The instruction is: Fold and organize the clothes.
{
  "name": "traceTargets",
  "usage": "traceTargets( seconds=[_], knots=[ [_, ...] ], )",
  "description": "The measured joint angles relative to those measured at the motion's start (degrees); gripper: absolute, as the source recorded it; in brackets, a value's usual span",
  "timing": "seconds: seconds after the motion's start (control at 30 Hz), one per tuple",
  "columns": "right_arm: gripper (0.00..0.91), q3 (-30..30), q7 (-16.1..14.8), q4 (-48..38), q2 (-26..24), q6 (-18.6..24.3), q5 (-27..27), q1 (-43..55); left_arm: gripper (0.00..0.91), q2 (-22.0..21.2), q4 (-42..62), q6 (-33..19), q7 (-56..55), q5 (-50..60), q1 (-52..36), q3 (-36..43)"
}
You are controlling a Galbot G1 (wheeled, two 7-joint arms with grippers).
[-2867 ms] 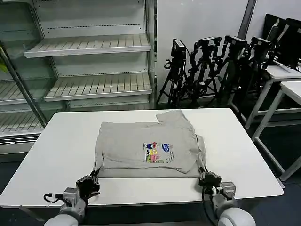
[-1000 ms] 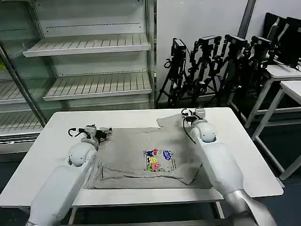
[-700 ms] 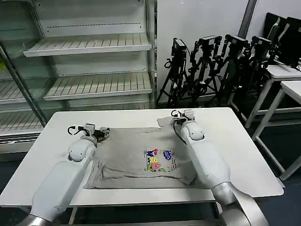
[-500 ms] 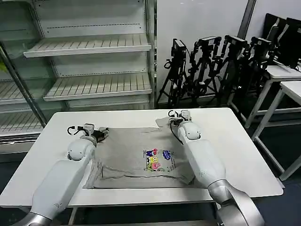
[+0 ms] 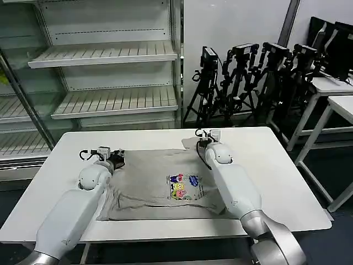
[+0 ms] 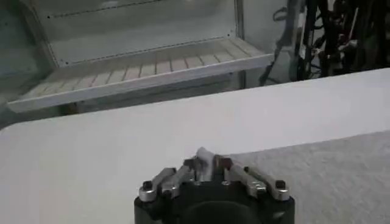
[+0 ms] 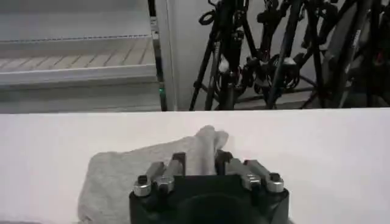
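Two pincers, left pincer [image 5: 117, 155] and right pincer [image 5: 202, 136], clamped on light grey cotton T-shirt [image 5: 165, 182], lying crosswise, long axis left-right, mid-frame on white surface [image 5: 287, 176].

white rectangular table [image 5: 276, 165] in foreground, matte top; behind it on the robot's left an open white shelving unit [image 5: 105, 72] with slatted, forward-tilted shelves, bare, glass side panel [image 5: 16, 83] at its far left edge; plain white wall [image 5: 237, 22] behind centre; row of black tripods with cameras [image 5: 248, 72] standing against that wall; second white table [image 5: 331, 94] at far right with dark monitors [image 5: 336, 38] on it; floor dark; lighting even, no hard shadows
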Motion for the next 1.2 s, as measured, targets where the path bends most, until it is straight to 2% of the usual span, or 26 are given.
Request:
traceTargets(
  seconds=[0.33,0.57,1.2],
  knots=[
    [0.0,0.4,1.4,4.3,-0.8,6.9,2.2,-2.6,0.02,1.0,-2.5,-0.1,0.5,-3.3,1.3,-1.6],
    [0.0,0.3,1.4,12.1,-3.2,10.6,2.7,-5.6,0.02,2.9,-7.0,-0.3,0.8,-5.3,3.3,-3.2],
    [0.0,3.5,1.5,41.9,-14.8,12.0,3.1,-23.9,0.02,8.3,-24.9,-0.5,1.1,-5.9,13.2,-8.6]
  ],
)
